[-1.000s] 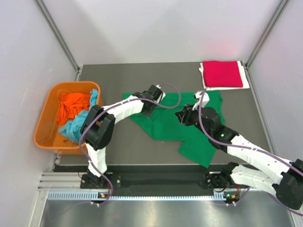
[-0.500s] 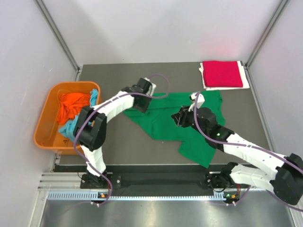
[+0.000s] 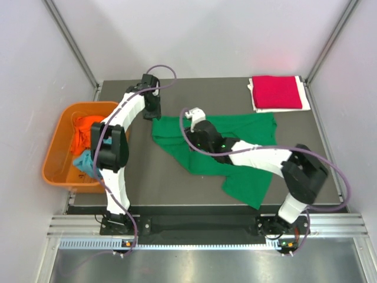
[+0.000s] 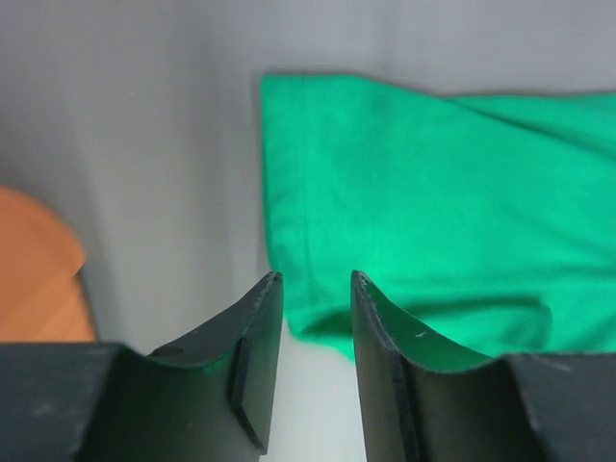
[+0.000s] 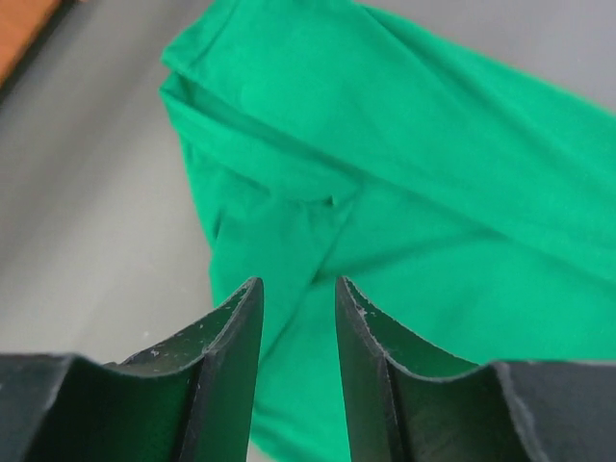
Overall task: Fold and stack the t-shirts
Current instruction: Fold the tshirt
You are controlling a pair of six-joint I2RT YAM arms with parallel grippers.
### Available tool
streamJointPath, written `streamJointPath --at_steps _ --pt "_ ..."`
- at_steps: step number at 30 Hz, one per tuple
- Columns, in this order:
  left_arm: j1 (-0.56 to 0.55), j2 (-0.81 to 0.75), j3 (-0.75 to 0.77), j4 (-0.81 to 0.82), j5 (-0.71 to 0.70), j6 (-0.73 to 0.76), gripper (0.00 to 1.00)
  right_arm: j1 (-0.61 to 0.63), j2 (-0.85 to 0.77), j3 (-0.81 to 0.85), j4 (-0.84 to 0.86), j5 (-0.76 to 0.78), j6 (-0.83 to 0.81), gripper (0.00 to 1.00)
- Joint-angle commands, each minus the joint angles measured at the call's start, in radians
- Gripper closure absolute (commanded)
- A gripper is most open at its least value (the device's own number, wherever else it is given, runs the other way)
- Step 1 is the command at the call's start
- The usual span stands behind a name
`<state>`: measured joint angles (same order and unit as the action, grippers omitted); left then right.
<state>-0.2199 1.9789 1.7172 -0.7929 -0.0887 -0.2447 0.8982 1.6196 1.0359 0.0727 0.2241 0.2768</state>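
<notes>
We see the bright green cloth t-shirt (image 3: 206,162) spread mid-table, with bare dark tabletop (image 3: 147,183) beside its left hem. The left gripper (image 4: 316,277) and the right gripper (image 5: 296,284) hover above it, jaws spread and empty. Only the overhead view shows the folded crimson t-shirt (image 3: 277,91) in the far right corner.

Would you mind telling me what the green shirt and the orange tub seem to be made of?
Green shirt: soft matte cloth, probably a cotton knit; it lies limp in folds and creases, with a stitched hem. Orange tub: rigid plastic, likely moulded, with a slight sheen; its smooth walls stand on their own under a rounded rim.
</notes>
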Motion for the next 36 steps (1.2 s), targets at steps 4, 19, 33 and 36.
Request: streamJointPath --at_steps 4,19,33,36 --pt "0.019 0.207 0.177 -0.085 0.014 0.005 0.62 0.025 0.218 0.341 -0.177 0.170 -0.039 0.64" --pt "0.054 0.302 0.252 -0.022 0.136 0.010 0.72 -0.015 0.493 0.734 -0.711 0.139 0.772 0.68" --pt "0.062 0.359 0.219 -0.002 0.129 -0.007 0.75 -0.107 0.499 0.667 -0.792 0.071 1.050 0.67" --pt "0.060 0.351 0.208 0.006 0.122 -0.004 0.75 -0.108 0.505 0.661 -0.771 0.049 1.065 0.68"
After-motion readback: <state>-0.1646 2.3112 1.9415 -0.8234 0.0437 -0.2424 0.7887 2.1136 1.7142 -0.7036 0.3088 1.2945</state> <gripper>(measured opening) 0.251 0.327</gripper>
